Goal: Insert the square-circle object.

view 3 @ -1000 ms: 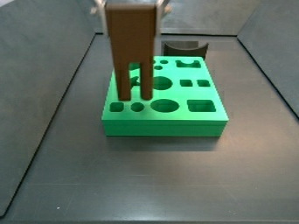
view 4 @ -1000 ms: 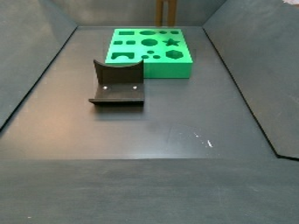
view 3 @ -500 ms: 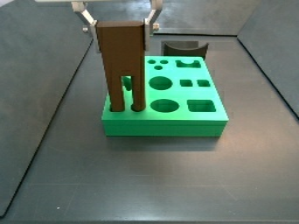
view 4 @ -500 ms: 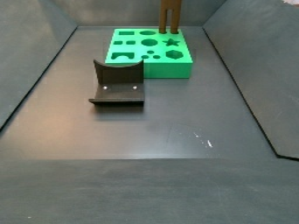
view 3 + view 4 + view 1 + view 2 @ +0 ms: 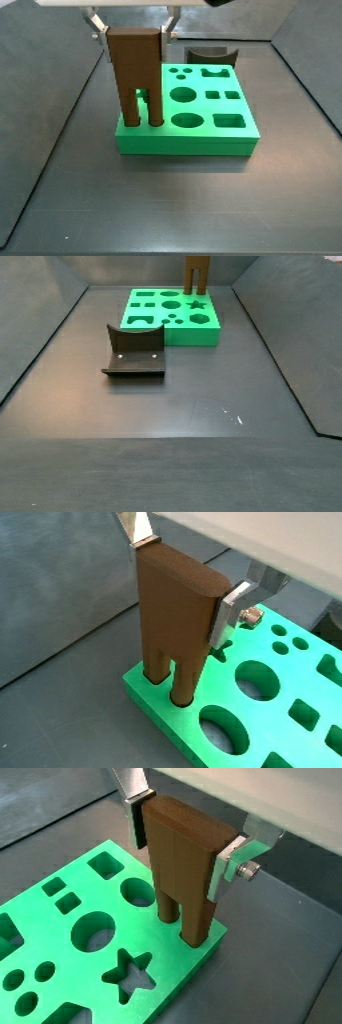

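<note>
You see one hand [image 5: 185,580] over green slab's [image 5: 214,135] corner, squeezing top of one square-circle object [image 5: 179,617]. Two legs down in two holes. One fixture [image 5: 134,353] on surface [image 5: 201,406], close to slab.

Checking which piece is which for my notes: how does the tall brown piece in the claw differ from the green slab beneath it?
The square-circle object is brown, tall and upright, with two long legs; the green slab is bright green, low and flat. The object is held at its top by the claw, legs reaching down into the slab; the slab rests on the floor, ungripped. The object has one narrow slot; the slab has many shaped holes. Both are blocky and single-coloured.
</note>
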